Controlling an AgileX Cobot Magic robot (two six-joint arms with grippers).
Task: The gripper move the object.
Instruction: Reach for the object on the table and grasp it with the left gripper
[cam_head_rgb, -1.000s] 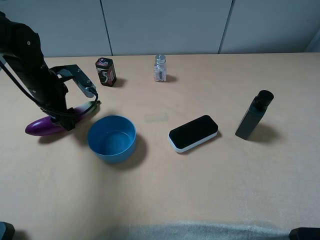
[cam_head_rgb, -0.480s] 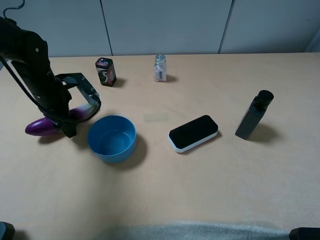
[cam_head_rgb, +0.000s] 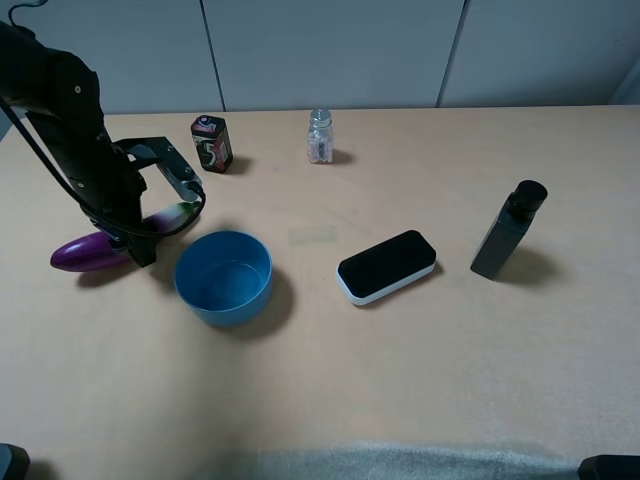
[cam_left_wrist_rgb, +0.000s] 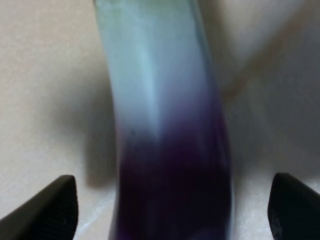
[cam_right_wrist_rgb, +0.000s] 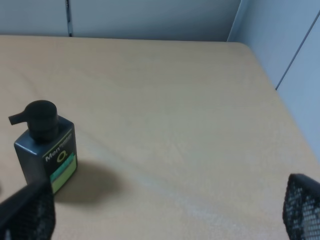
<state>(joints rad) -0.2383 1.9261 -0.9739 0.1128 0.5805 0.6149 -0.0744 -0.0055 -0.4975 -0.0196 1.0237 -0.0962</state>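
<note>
While the long glossy purple toy eggplant (cam_head_rgb: 82, 252) lay on the tan table (cam_head_rgb: 420, 380), just beside the round blue bowl (cam_head_rgb: 215, 302) and to its left in the high view, it was straddled by the black left gripper (cam_left_wrist_rgb: 172, 210). Its dark fingertips (cam_left_wrist_rgb: 47, 207) were spread wide, one to each side of the eggplant, and no contact with it could be made out. The right gripper (cam_right_wrist_rgb: 165, 210) was likewise spread apart and empty, with a dark pump bottle (cam_right_wrist_rgb: 45, 150) seen standing upright in its wrist view.
</note>
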